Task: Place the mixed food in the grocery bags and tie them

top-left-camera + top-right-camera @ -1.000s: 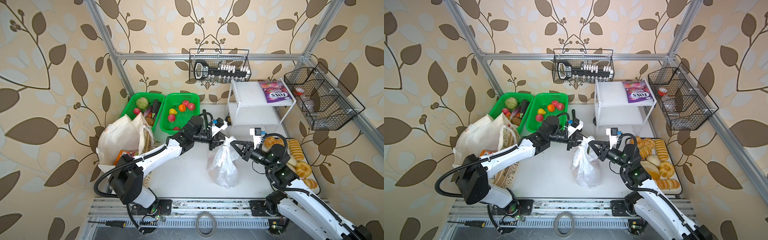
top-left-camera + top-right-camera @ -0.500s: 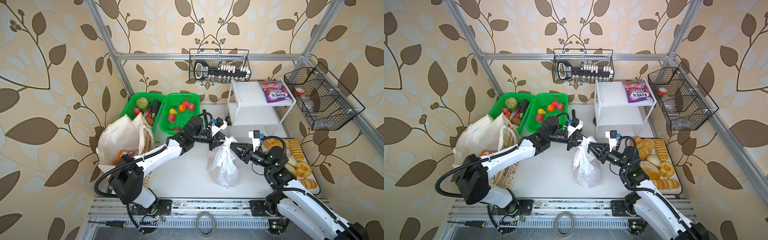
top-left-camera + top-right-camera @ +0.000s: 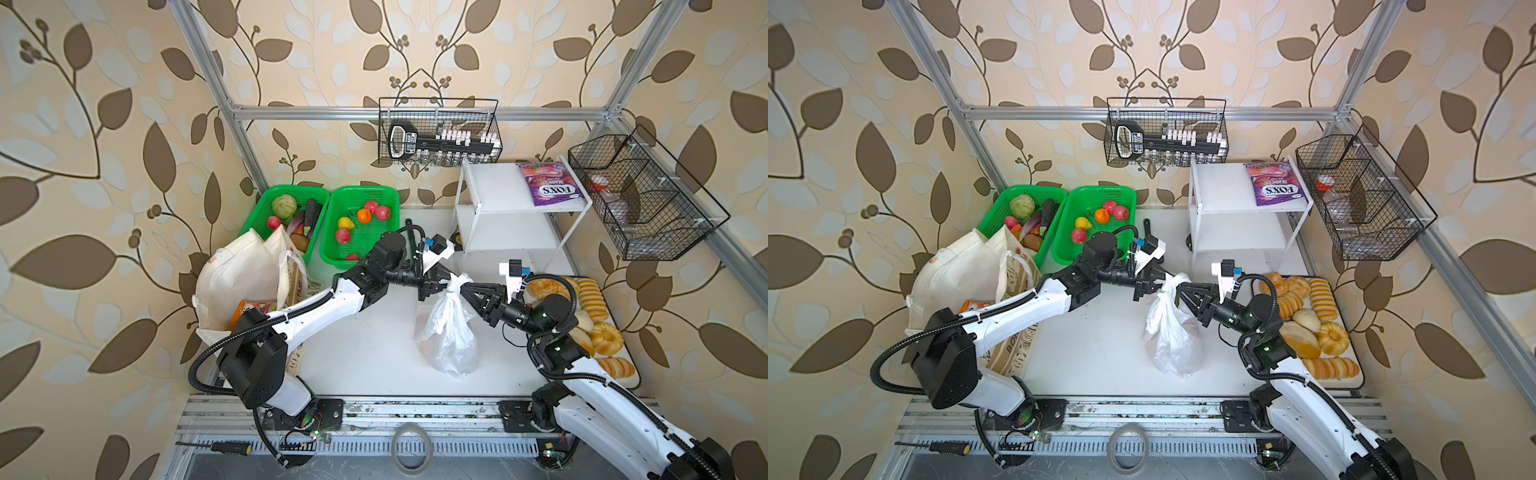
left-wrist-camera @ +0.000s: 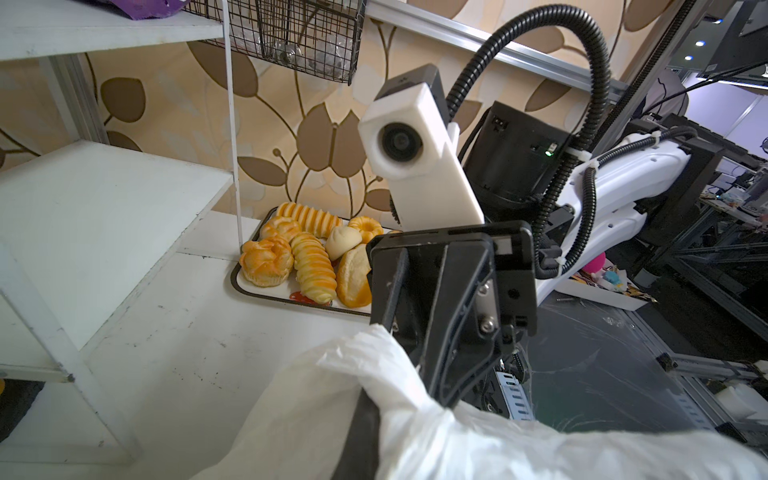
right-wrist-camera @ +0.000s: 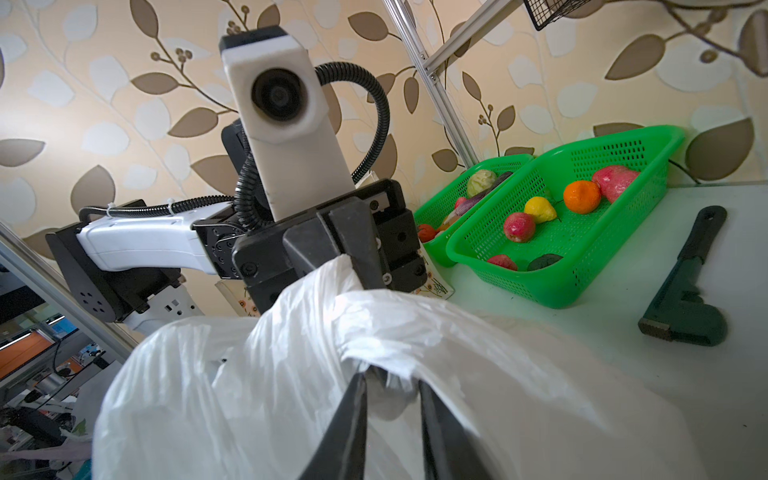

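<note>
- At the centre of both top views, we record one white plastic bag (image 3: 451, 332) standing on the table (image 3: 365, 357), its neck gathered between two grippers.
- The left gripper (image 3: 440, 284) is clamped tight on the bag's bunched top.
- The right gripper (image 3: 467, 287) has its jaws slightly apart about a twist of that plastic. We cannot tell whether it pinches.
- Upper right of the frame: one purple pouch (image 3: 548, 185) reading "FOX'S BERRIES" lies on the white shelf (image 3: 490, 187).
- Left of centre: one cream tote (image 3: 237, 274), its brown print unreadable. One orange pouch (image 3: 249, 309) shows in its opening.
- Above the tote: two green baskets (image 3: 365, 190). The right-hand one holds several toy fruits (image 5: 539, 209).
</note>
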### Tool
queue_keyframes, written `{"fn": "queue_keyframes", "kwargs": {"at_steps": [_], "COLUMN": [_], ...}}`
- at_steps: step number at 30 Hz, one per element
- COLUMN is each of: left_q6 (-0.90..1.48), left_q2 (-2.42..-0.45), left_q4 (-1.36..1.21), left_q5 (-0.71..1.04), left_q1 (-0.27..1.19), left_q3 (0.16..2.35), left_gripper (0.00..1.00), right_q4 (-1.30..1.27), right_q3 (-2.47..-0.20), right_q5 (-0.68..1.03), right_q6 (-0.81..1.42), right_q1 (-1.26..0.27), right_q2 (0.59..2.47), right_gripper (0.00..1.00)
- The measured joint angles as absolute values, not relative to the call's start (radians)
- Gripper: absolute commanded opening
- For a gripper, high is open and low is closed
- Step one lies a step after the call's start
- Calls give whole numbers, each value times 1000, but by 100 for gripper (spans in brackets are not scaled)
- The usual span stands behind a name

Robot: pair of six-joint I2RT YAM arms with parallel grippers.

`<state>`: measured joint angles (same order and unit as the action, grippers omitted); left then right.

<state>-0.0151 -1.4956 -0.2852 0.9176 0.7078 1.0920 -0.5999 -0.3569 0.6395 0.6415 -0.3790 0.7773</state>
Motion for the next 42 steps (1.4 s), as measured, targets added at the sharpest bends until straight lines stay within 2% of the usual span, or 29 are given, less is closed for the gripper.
{"fn": "queue_keyframes", "kwargs": {"at_steps": [4,10,19,25,33,37,42], "left_q6": [-7,5,-2,-37,-63,-78,-80], "left_q2": [-1496,-1496,-1496,-1495,-1495,-1493,-1428], "left_q4": [-290,-304,-300,-257,-202,-174,-126], "left_q5": [928,943,937,917,855,825,755], "left_q1": [708,707,715,727,719,719,719], "left_q3": [1092,1092,1092,1092,1091,1090,1056], "left_gripper": [0,0,0,16,38,45,62], "right_q4": [-611,-619,-524,-381,-250,-191,-116], "right_q3": [-357,-357,-348,-348,-363,-388,-424], "right_q5": [663,677,651,632,598,589,567], "right_q6": [605,548,521,476,463,464,467], "right_q1": [-379,-377,-376,-376,-374,-364,-356], "right_q2": [787,787,699,620,615,616,617], "right_gripper": [21,0,0,0,0,0,0]}}
